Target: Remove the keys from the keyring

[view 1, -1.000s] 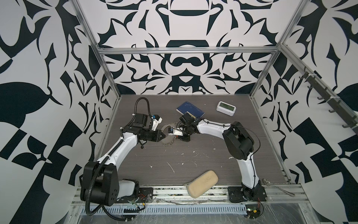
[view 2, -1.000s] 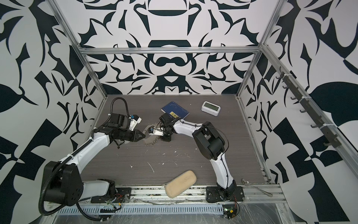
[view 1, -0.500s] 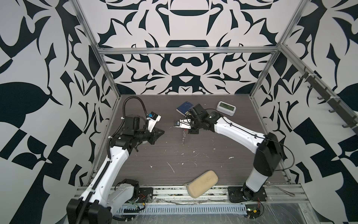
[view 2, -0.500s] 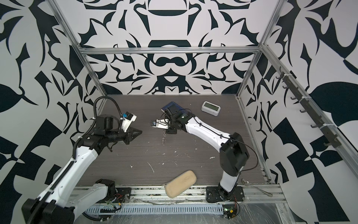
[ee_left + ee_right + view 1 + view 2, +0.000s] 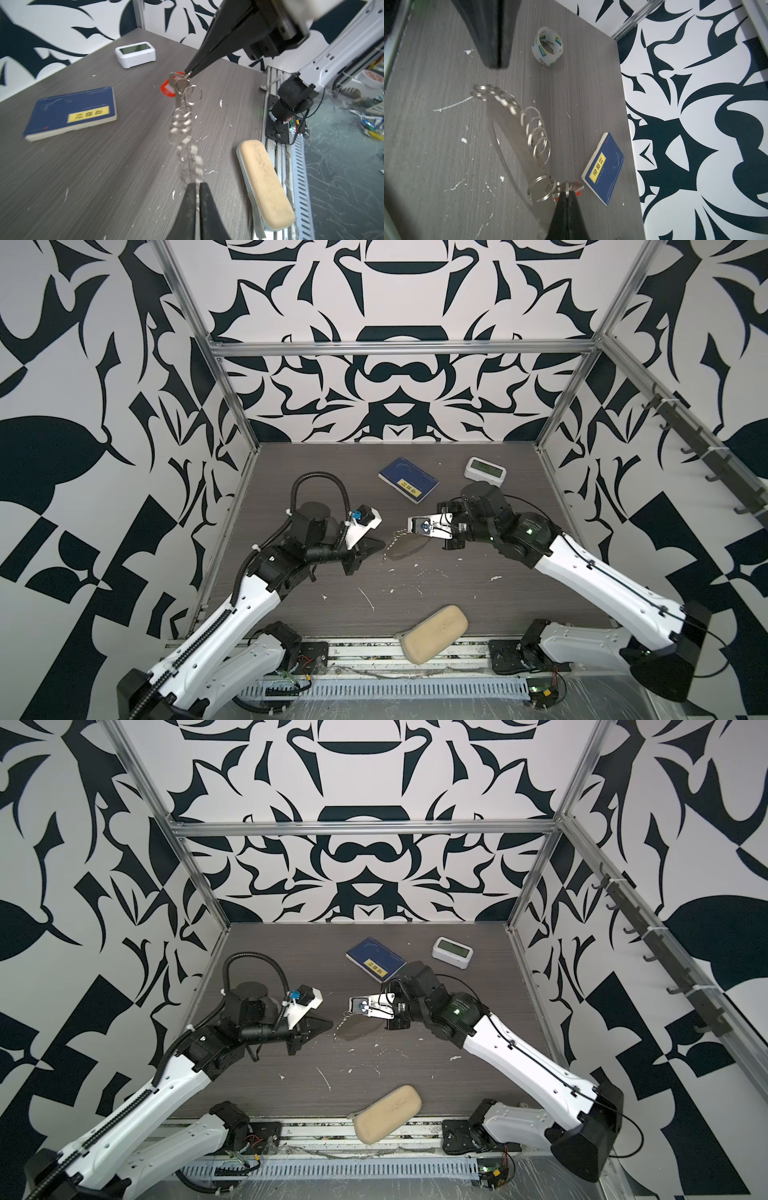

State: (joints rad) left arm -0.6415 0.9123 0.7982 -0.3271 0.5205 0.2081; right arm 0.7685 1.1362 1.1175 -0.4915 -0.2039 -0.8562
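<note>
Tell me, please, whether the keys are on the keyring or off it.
On. In the right wrist view the keys, pinched in the right gripper, connect to the keyring rather than lying apart from it.

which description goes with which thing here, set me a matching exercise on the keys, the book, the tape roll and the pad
Things:
1. keys
2. book
3. tape roll
4. pad

Descriptions:
a. beige and oblong
b. dark blue with a yellow label
c. hanging from the shut right gripper
d. see-through, printed green and blue

Pairs: 1-c, 2-b, 3-d, 4-a
</note>
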